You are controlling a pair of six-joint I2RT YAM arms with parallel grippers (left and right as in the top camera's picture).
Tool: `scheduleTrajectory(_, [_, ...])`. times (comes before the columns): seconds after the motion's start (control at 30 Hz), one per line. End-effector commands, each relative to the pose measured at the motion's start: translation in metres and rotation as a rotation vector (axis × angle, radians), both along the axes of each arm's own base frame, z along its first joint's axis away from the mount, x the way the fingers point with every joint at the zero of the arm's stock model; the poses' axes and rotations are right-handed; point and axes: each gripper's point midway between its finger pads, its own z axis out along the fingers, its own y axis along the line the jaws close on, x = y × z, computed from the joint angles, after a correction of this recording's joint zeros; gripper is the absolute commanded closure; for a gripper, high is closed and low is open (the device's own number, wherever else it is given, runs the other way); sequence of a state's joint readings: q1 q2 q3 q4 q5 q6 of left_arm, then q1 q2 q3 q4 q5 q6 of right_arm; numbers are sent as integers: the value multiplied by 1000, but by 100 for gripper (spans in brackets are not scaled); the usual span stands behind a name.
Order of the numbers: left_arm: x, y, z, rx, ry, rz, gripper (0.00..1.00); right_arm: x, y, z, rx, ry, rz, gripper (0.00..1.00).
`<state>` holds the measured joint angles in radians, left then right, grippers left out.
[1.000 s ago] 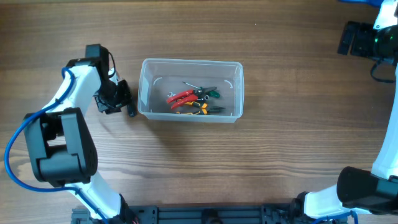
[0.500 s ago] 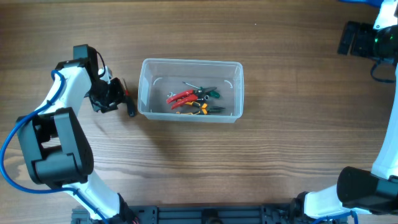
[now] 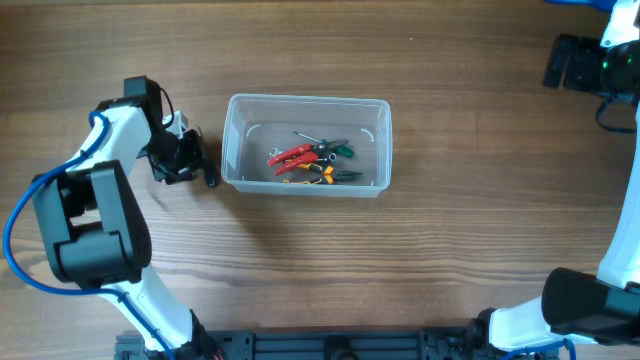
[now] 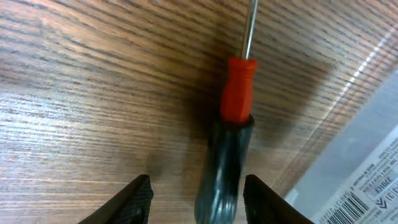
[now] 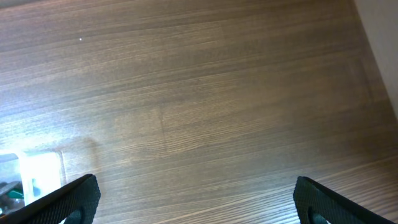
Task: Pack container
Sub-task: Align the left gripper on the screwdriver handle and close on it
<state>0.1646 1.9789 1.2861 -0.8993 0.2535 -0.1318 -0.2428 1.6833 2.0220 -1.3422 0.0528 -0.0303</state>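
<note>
The clear plastic container [image 3: 234, 140] stands at the table's middle with red, green and yellow hand tools [image 3: 310, 160] inside. A screwdriver with a black and red handle [image 4: 231, 143] lies on the wood just left of the container; its dark handle end shows in the overhead view [image 3: 211, 180]. My left gripper [image 4: 198, 205] is open and low over it, a finger on each side of the black handle, not touching. In the overhead view the left gripper [image 3: 188, 160] is beside the container's left wall. My right gripper [image 5: 199, 202] is open and empty, far right [image 3: 560, 62].
The container's wall with a barcode label [image 4: 367, 180] lies close on the right of the left gripper. Bare wood table [image 5: 205, 93] shows below the right gripper, with a corner of the container [image 5: 37, 171] at the left edge of its view.
The left arm swung left half a second ago, then moved back a little right toward the container. The right arm and the container have not moved.
</note>
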Motion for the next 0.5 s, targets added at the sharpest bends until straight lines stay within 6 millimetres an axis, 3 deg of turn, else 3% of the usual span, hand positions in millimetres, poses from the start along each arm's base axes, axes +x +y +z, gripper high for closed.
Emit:
scheduleTrajectory(0.0, [-2,-3,-6,-21,5,-22,50,1,1,-1,8,-1,-1,0])
scheduleTrajectory(0.17, [-1,-3,-6,-20,4,-22,51,1,1,-1,8,-1,-1,0])
scheduleTrajectory(0.47, [-14,-1,-26,-9,86,-22,52,1,1,-1,8,-1,-1,0])
